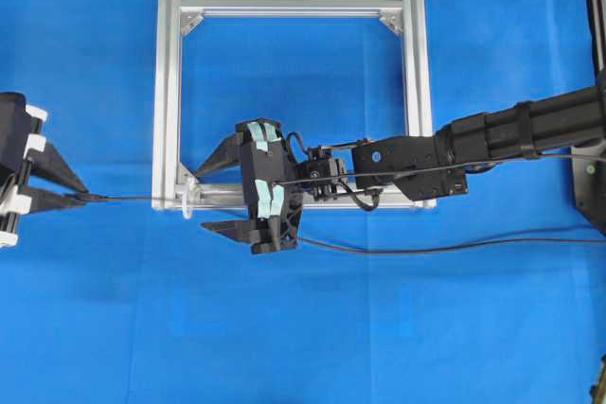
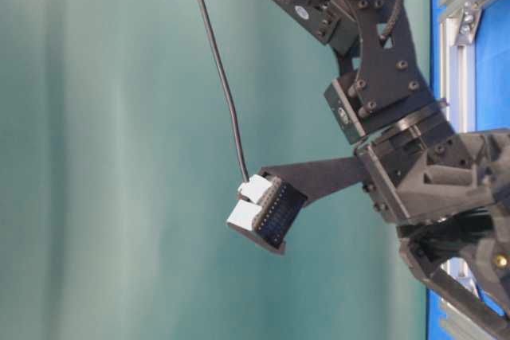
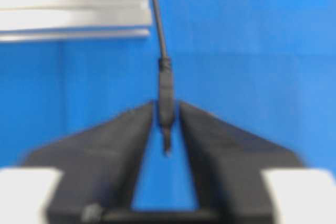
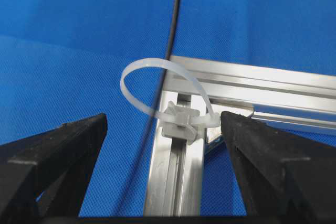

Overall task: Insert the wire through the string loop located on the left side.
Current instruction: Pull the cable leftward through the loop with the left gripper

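The wire is a thin black cable. It runs from the left, through the whitish string loop on the aluminium frame's bottom-left corner, and on under the right arm. My left gripper is left of the frame, shut on the wire's plug. The plug's tip pokes back between the fingers. My right gripper is open, one finger on each side of the frame's bottom bar, just right of the loop. In the right wrist view the wire passes through the loop ahead of the open gripper.
The square aluminium frame lies flat on the blue mat. Its bar is beyond the left gripper. A second stretch of black cable lies on the mat below the right arm. Blue mat stretches all round the frame.
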Action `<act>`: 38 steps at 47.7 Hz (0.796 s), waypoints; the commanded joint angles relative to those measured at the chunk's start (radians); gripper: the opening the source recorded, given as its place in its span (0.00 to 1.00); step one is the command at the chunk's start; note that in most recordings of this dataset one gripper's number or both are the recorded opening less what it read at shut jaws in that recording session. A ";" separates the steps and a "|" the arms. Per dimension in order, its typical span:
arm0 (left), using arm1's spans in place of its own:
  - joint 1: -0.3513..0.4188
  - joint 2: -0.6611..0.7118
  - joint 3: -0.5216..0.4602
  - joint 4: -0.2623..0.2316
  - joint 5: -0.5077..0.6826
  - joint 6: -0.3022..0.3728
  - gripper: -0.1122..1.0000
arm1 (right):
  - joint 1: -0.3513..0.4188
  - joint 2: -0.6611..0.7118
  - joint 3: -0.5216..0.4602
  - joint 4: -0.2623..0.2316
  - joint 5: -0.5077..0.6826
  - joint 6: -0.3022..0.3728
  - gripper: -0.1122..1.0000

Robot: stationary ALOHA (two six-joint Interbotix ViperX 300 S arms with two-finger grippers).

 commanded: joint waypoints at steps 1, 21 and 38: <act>-0.003 0.005 -0.018 0.003 -0.003 -0.002 0.44 | 0.002 -0.041 -0.021 0.000 -0.003 0.002 0.93; -0.003 -0.012 -0.020 0.003 -0.003 -0.002 0.81 | 0.002 -0.052 -0.026 0.000 0.008 0.003 0.93; -0.002 -0.158 -0.038 0.003 -0.049 0.006 0.80 | 0.002 -0.199 -0.026 0.000 0.126 0.003 0.93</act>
